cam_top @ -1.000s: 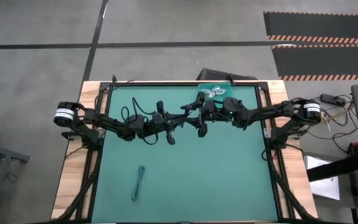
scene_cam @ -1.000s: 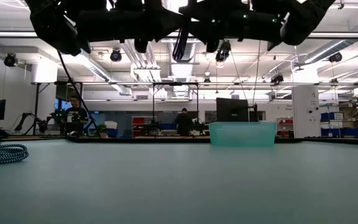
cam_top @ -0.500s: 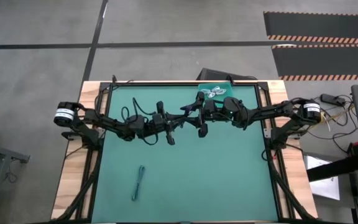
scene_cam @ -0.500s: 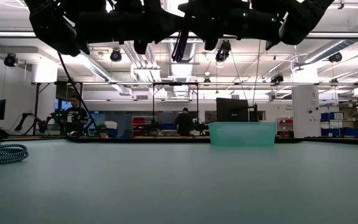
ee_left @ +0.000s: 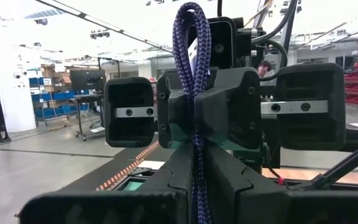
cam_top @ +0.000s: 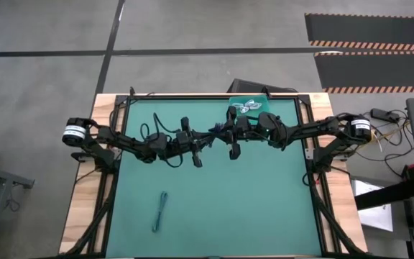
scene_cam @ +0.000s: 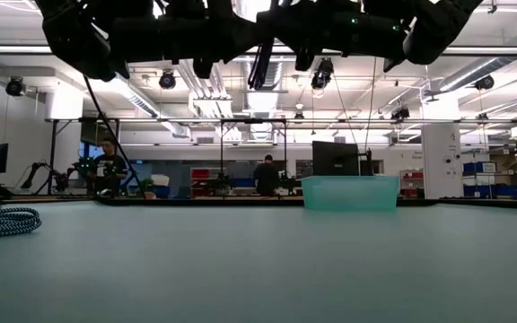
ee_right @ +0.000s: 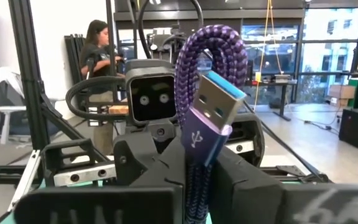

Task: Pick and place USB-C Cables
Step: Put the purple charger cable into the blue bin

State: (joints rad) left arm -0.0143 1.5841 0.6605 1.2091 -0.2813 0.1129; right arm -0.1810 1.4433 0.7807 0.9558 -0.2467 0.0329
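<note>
**Two grippers clamp one purple cable above the mat**

In the overhead frame, a blue-grey cable lies lower left on the green mat. At upper centre, the left gripper and right gripper meet, both closed on a purple braided cable. White coiled cables sit in a tub at top centre.

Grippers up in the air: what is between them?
A purple braided cable. The left gripper and right gripper both pinch it, shown best in both wrist views.
</note>
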